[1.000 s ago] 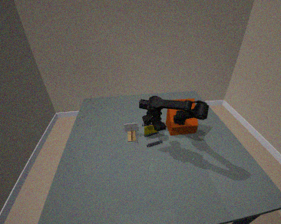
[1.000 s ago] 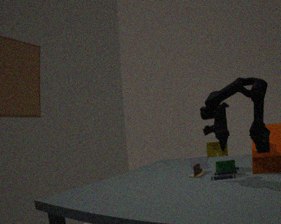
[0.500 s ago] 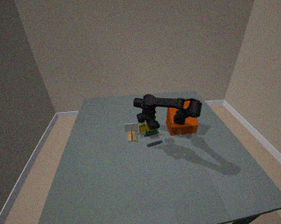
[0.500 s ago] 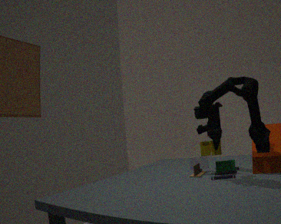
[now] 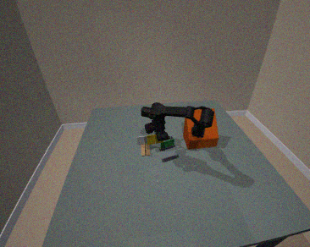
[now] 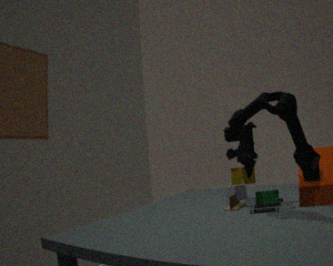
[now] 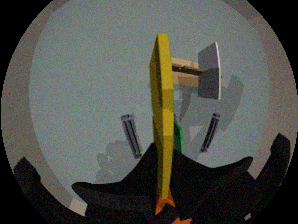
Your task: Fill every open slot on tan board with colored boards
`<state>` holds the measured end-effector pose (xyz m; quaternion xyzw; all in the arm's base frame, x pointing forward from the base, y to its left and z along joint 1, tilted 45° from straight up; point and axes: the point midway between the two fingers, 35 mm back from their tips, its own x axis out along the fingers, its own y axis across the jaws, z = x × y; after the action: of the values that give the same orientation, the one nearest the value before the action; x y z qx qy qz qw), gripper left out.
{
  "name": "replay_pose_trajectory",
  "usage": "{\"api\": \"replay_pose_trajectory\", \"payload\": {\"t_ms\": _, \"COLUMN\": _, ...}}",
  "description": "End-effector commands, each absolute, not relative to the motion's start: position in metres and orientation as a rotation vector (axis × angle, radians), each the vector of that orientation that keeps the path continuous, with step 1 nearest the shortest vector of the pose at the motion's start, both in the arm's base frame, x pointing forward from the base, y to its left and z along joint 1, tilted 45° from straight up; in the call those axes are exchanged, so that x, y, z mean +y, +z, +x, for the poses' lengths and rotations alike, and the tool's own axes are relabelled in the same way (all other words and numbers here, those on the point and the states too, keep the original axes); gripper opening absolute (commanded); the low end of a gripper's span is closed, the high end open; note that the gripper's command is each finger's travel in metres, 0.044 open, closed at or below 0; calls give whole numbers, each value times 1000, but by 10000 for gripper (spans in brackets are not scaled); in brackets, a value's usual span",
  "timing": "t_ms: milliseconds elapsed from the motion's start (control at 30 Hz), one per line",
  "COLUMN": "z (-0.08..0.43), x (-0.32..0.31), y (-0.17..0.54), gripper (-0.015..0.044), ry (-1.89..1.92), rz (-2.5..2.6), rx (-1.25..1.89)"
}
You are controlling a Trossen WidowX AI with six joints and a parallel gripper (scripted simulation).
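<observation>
Pincer [image 5: 161, 137] [image 6: 249, 175] [image 7: 157, 145] is pinching the yellow board [image 5: 151, 139] [image 6: 237, 176] [image 7: 162, 92], held upright and up in the air, clear of the table [image 5: 130, 199] [image 6: 172, 228] [image 7: 85, 75]. Green board [image 5: 167, 144] [image 6: 267, 198] [image 7: 178, 137] is down on the table side, below the pincer. Tan piece [image 5: 143, 150] [image 7: 186, 79] sits near the yellow board in my wrist view, gray panel [image 5: 141, 139] [image 6: 240, 191] [image 7: 209, 72] at its end. Can't make out the slots. Orange block [image 5: 202, 142] [image 6: 327, 196] is by the arm's foot.

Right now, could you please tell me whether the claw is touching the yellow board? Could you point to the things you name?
Touching: the exterior view shows the claw [image 5: 162, 139] [image 6: 249, 177] [image 7: 157, 145] closed on the yellow board [image 5: 151, 139] [image 6: 237, 176] [image 7: 162, 100].
</observation>
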<state>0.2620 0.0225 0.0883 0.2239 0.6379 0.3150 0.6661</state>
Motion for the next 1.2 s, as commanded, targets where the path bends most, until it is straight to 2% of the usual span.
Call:
{"api": "replay_pose_trajectory", "payload": {"t_ms": 0, "z": 271, "x": 19, "y": 85, "gripper": 0, "ry": 695, "rz": 515, "rx": 1448}}
{"api": "replay_pose_trajectory", "payload": {"t_ms": 900, "z": 327, "x": 0, "y": 52, "gripper": 0, "ry": 622, "rz": 592, "rx": 1486}}
{"api": "replay_pose_trajectory", "payload": {"t_ms": 1167, "z": 330, "x": 6, "y": 43, "gripper": 0, "ry": 619, "rz": 596, "rx": 1487}}
